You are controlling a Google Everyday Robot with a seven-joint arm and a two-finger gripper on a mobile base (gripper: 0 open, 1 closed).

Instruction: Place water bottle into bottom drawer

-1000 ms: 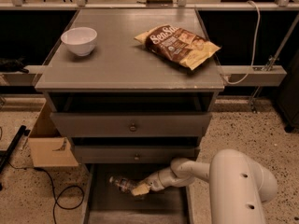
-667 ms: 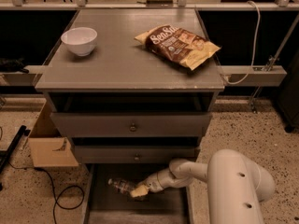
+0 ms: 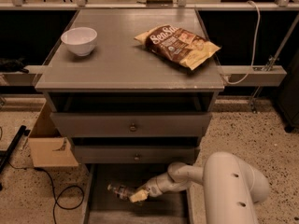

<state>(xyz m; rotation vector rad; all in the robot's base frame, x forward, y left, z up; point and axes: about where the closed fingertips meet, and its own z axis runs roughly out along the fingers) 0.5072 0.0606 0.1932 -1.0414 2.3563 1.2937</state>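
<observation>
Closest to my camera, the arm's [image 3: 233, 190] big white shell fills the lower right corner. From it the forearm runs left and slightly down, low over the floor, and ends in a bent wrist that points into the open bottom drawer [image 3: 149, 212]. The gripper [image 3: 138, 196] sits over the left-middle part of that drawer, with its pale tips aimed left. As far as I can read it, the jaws are pinched narrowly onto the right end of the water bottle [image 3: 118, 190]. The bottle lies roughly on its side, sticking out to the left of the gripper. It is within the drawer's outline, nearer the left wall than the right, and I can't tell whether it touches the drawer floor.

Just behind and above is the middle drawer [image 3: 136, 154], pulled out a little, with a small knob. The top drawer [image 3: 133, 124] above it is also pulled out slightly. A cardboard box [image 3: 49, 146] stands on the speckled floor to the left of the cabinet, with a black cable [image 3: 60, 196] looping in front of it.

Farther back, on the cabinet top [image 3: 126, 66], a white bowl [image 3: 79, 40] stands at the left. A brown-and-yellow chip bag [image 3: 177, 45] lies at the right, well apart from the bowl.
</observation>
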